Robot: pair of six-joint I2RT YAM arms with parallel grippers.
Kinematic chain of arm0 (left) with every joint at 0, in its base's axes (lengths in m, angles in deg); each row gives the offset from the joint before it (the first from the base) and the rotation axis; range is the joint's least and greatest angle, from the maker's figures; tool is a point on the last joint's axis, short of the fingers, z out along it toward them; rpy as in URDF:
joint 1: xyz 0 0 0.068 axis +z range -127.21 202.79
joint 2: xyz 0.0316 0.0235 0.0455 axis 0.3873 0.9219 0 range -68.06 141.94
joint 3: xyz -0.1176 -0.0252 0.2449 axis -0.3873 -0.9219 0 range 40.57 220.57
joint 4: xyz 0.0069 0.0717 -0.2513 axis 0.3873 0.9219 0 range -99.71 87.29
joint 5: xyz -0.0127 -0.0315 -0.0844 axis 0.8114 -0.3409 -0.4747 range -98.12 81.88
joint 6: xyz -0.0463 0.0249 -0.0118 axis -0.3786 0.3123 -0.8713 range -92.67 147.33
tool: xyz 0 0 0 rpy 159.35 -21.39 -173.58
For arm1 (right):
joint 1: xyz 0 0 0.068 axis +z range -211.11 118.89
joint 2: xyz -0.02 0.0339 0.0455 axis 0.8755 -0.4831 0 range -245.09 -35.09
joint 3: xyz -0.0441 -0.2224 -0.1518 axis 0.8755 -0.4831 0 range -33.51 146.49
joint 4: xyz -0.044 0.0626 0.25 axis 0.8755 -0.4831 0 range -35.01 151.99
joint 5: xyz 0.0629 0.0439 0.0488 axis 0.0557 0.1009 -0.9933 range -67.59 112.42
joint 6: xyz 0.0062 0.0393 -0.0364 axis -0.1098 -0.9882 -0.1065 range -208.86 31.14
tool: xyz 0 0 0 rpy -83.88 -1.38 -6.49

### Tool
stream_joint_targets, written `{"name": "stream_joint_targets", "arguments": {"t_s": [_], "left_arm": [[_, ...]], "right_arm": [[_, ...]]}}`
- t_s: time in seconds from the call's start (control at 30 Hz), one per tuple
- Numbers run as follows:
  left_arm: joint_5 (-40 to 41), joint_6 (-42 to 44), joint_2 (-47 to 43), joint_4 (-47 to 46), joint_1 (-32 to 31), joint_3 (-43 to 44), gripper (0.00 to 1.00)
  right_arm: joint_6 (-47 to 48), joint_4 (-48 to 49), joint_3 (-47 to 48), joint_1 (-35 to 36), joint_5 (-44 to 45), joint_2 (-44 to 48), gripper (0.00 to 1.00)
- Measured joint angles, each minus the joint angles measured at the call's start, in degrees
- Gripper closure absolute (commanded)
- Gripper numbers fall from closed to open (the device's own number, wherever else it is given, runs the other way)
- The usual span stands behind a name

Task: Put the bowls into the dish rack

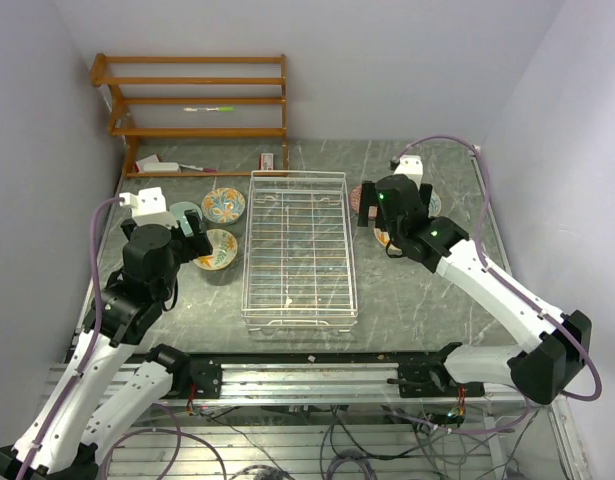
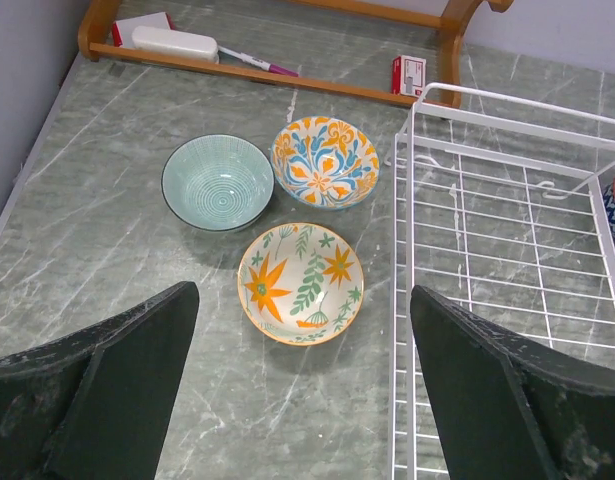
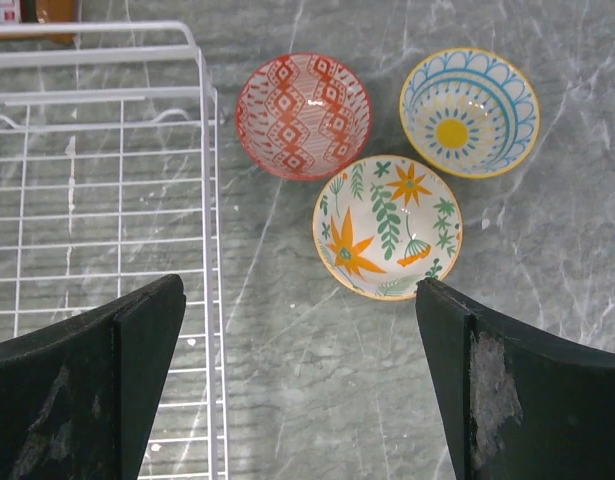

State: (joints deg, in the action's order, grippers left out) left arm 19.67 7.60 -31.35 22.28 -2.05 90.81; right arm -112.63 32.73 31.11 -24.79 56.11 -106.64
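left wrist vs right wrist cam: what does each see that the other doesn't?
Left wrist only: teal bowl, blue-and-orange floral bowl, orange-star bowl, wooden shelf. Right wrist only: blue-and-yellow bowl, leafy orange-flower bowl, and the red patterned bowl in full; a red sliver at the left view's right edge may be it. Both: the empty dish rack and marble table; left fingers and right fingers both open.
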Motion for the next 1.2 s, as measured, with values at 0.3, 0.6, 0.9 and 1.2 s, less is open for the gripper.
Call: {"name": "stream_joint_targets", "arguments": {"t_s": [0.3, 0.6, 0.9, 1.2], "left_arm": [[0.0, 0.2, 0.2, 0.0, 0.0, 0.0, 0.02], [-0.5, 0.4, 0.2, 0.0, 0.0, 0.0, 0.02], [-0.9, 0.4, -0.4, 0.0, 0.0, 0.0, 0.02], [-1.1, 0.4, -1.2, 0.0, 0.0, 0.0, 0.02]], "right_arm": [[0.5, 0.7, 0.4, 0.0, 1.7, 1.0, 0.0], [0.9, 0.7, -0.7, -6.1, 0.3, 0.9, 0.05], [1.9, 2.6, -4.1, -12.0, -7.7, -8.6, 0.27], [2.5, 6.5, -4.3, -12.3, -11.9, -15.6, 0.43]]}}
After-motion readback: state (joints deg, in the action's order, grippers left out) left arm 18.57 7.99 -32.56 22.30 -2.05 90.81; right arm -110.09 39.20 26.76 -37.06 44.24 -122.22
